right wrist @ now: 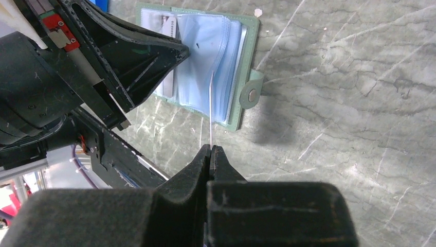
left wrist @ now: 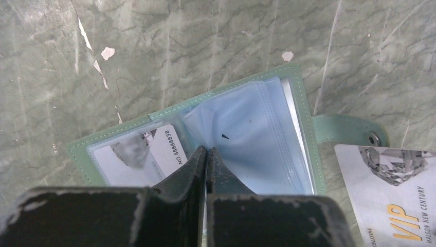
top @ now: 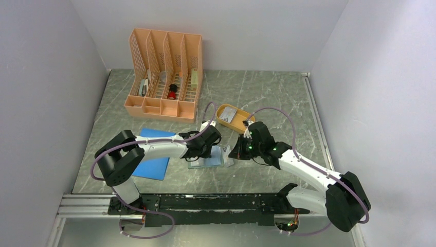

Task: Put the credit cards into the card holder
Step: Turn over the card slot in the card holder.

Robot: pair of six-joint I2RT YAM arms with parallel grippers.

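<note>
The sage-green card holder (left wrist: 257, 118) lies open on the table, its pale blue clear pockets fanned up. One credit card (left wrist: 165, 146) with a printed number sits in its left pocket. My left gripper (left wrist: 206, 150) is shut, pinching a clear pocket leaf near the spine. My right gripper (right wrist: 211, 147) is shut on a pale VIP credit card (right wrist: 211, 103), seen edge-on, whose far end is still just right of the holder. That card also shows flat in the left wrist view (left wrist: 391, 195), beside the snap tab. From above, both grippers (top: 210, 146) (top: 237, 153) flank the holder (top: 212, 161).
A mustard-yellow oval tray (top: 241, 123) behind the right gripper holds another pale card (top: 229, 113). A flat blue pad (top: 151, 162) lies under the left arm. An orange file organizer (top: 164, 77) stands at the back left. White walls enclose the table.
</note>
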